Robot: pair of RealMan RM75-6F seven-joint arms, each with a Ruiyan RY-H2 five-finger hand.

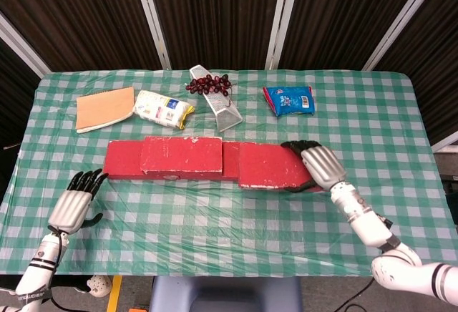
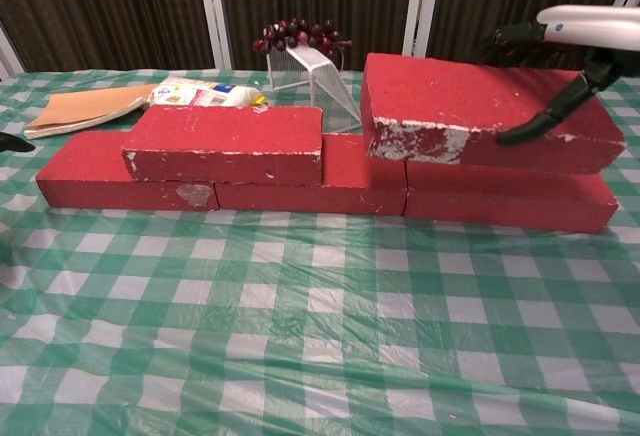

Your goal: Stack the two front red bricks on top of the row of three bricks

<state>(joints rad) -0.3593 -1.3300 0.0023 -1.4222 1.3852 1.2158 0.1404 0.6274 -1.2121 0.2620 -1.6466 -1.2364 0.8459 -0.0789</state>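
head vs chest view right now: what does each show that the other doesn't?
Head view only: the whole left hand, fingers spread, low at the left edge of the green checked tablecloth; the right forearm; the blue packet; the table's edges.

Chest view only: the red bricks' chipped front faces, and that the held red brick sits higher than the stacked red brick.

Both: the right hand gripping the held brick's right end, the bottom row of red bricks, wire basket, grapes.

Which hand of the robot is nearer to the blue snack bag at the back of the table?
The right hand. It grips a red brick just in front of the blue snack bag. The left hand rests near the front left edge, far from it.
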